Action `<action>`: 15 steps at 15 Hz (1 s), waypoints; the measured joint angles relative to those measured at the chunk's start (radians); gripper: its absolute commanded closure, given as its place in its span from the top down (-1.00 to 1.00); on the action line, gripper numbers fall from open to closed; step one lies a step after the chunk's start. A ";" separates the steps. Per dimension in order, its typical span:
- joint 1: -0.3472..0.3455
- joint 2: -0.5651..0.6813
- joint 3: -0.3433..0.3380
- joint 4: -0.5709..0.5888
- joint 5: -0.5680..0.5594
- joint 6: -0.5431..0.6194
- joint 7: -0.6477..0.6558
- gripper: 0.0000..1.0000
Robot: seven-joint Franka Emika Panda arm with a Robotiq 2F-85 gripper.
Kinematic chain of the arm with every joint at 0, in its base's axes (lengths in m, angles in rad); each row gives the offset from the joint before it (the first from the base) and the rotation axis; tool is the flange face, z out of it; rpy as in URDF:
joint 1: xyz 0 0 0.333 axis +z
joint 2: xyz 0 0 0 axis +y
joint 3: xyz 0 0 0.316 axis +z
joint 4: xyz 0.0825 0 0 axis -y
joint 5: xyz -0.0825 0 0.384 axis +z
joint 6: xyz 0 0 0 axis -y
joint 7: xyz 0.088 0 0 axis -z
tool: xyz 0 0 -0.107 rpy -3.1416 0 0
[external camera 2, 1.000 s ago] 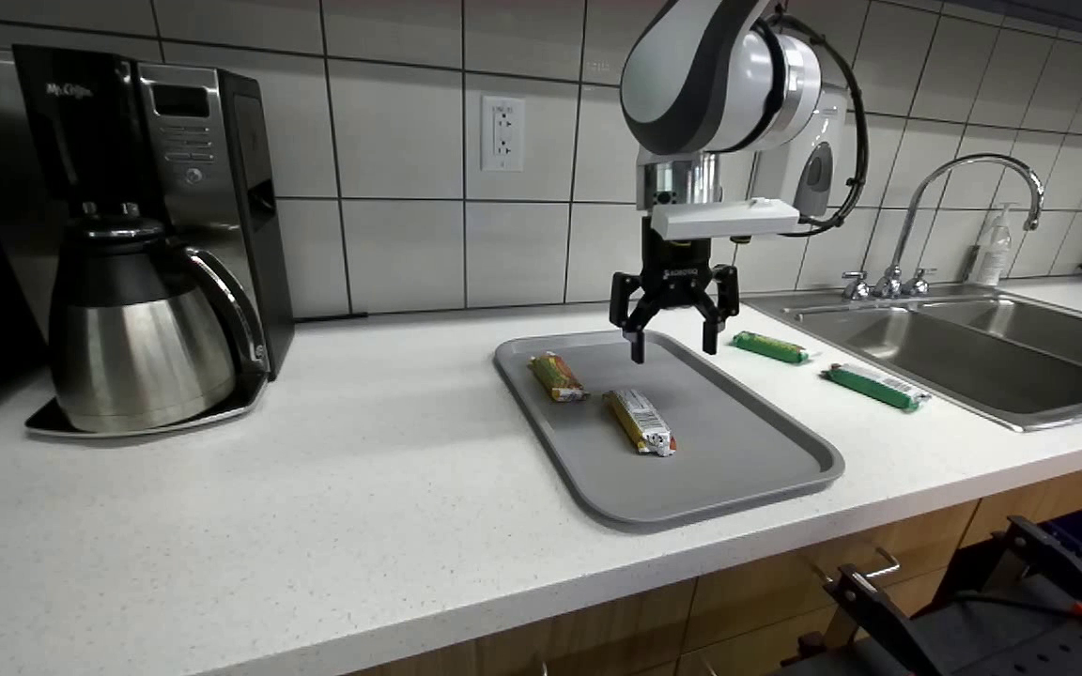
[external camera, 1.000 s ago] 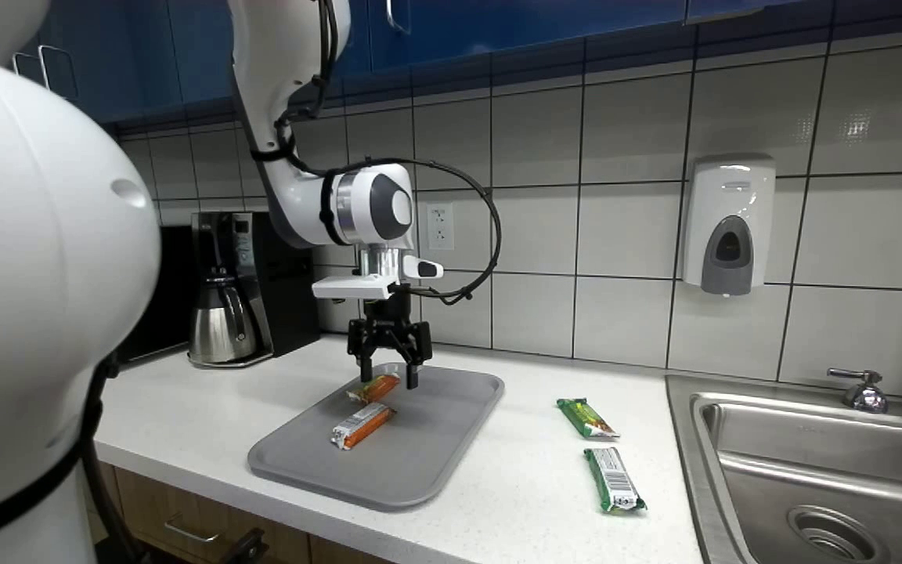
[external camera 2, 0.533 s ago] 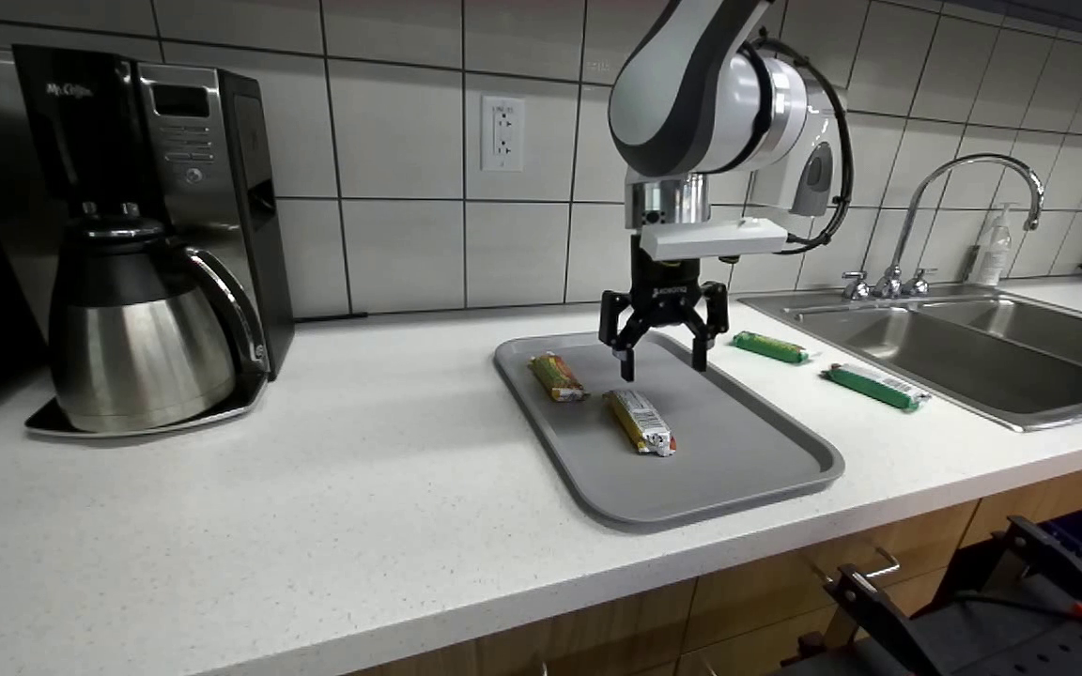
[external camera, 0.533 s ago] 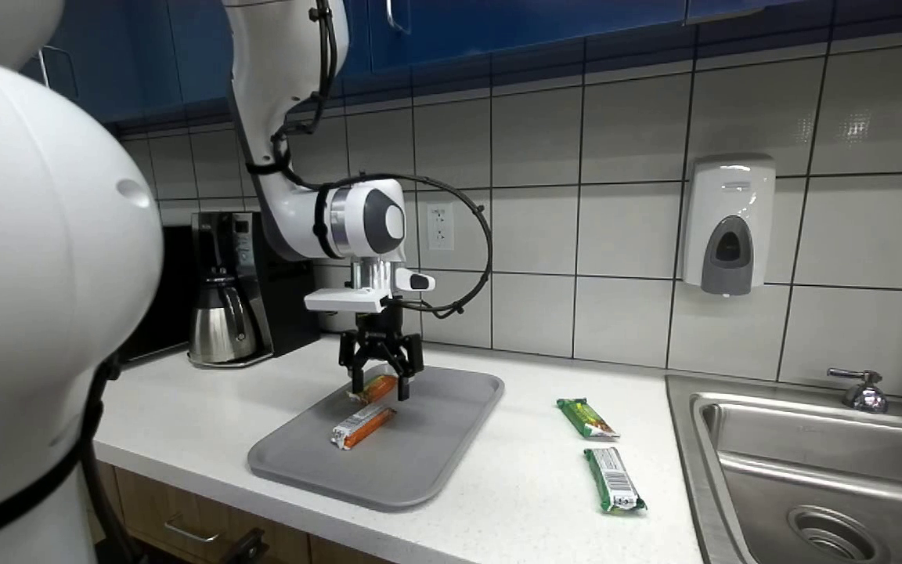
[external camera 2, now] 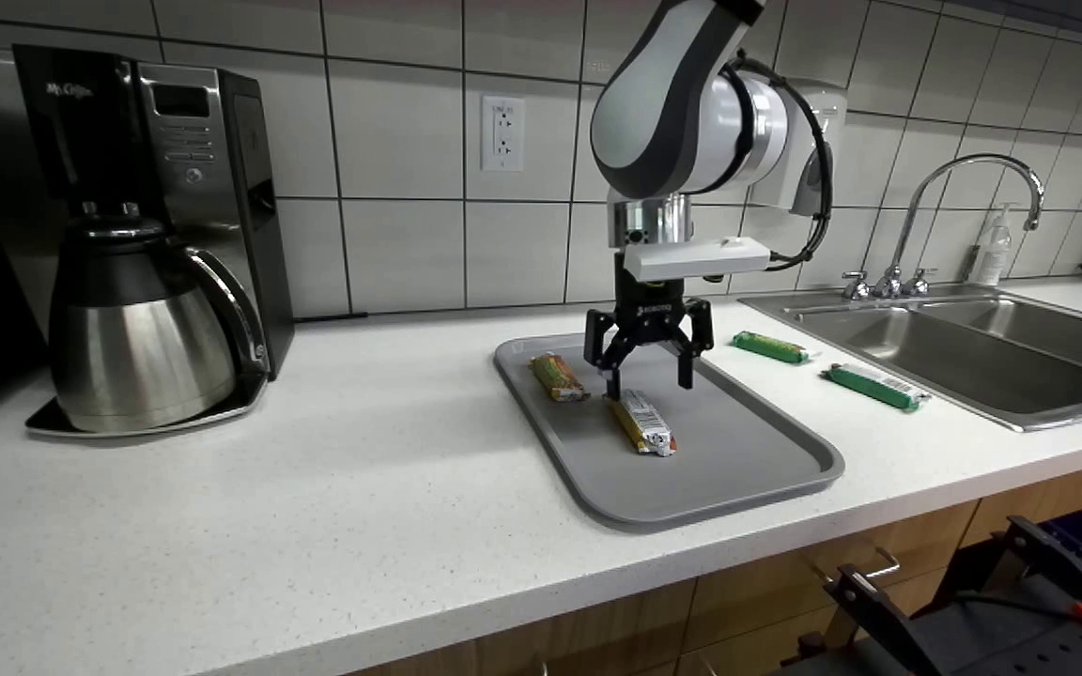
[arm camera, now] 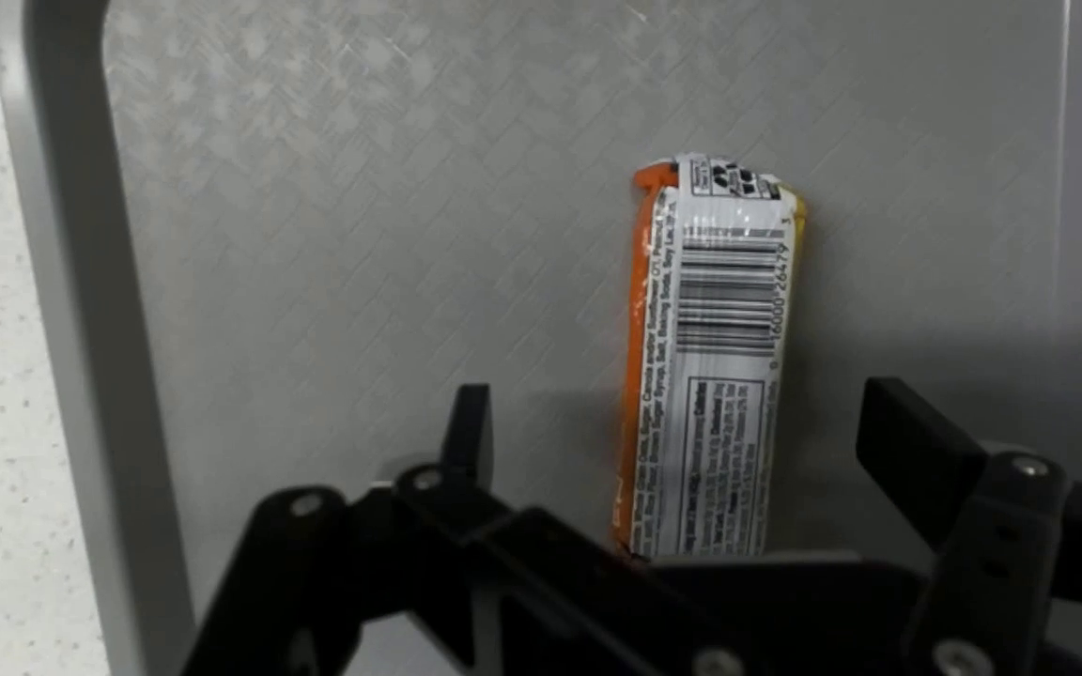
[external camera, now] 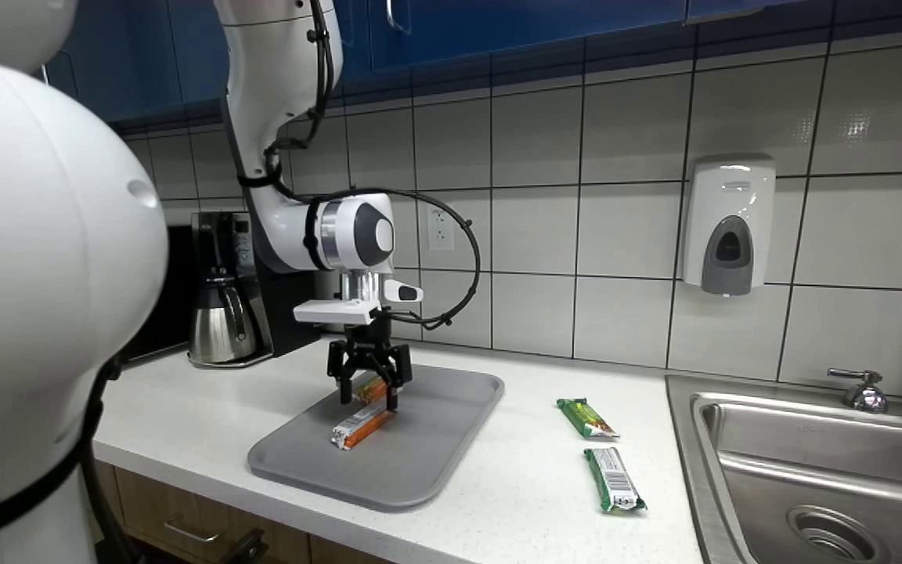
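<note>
My gripper point(external camera: 369, 399) is open and empty, pointing down low over the grey tray point(external camera: 427, 439). An orange-wrapped bar with a white barcode back up point(external camera: 362, 426) lies on the tray under it. In the wrist view this bar point(arm camera: 705, 376) lies between the two fingers point(arm camera: 678, 404), apart from both; its near end is hidden by the gripper. In an exterior view the gripper point(external camera 2: 649, 386) is just above the bar's far end point(external camera 2: 642, 424). A second orange and green bar point(external camera 2: 557, 377) lies on the tray beside it, partly hidden behind the fingers in an exterior view point(external camera: 371, 390).
Two green-wrapped bars point(external camera: 586, 418) point(external camera: 615, 480) lie on the white counter between tray and sink point(external camera: 819, 501). A coffee maker with a steel carafe point(external camera 2: 142, 329) stands across the counter from the tray. The tiled wall point(external camera 2: 400, 253) with an outlet point(external camera 2: 502, 134) is behind.
My gripper has moved down toward the tray and a little toward the coffee maker's side, over the barcode-up bar. It stays open. The bars and tray have not moved.
</note>
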State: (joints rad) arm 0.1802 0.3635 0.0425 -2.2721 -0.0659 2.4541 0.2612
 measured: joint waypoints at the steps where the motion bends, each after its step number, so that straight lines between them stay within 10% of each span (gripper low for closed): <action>1: 0.001 0.007 0.000 0.002 0.001 0.004 0.004 1.00; 8: 0.002 0.041 0.000 0.019 0.038 0.015 0.009 0.98; 15: 0.002 0.064 0.000 0.036 0.046 0.017 0.009 -0.24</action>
State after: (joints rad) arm 0.1824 0.4279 0.0424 -2.2361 -0.0199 2.4707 0.2706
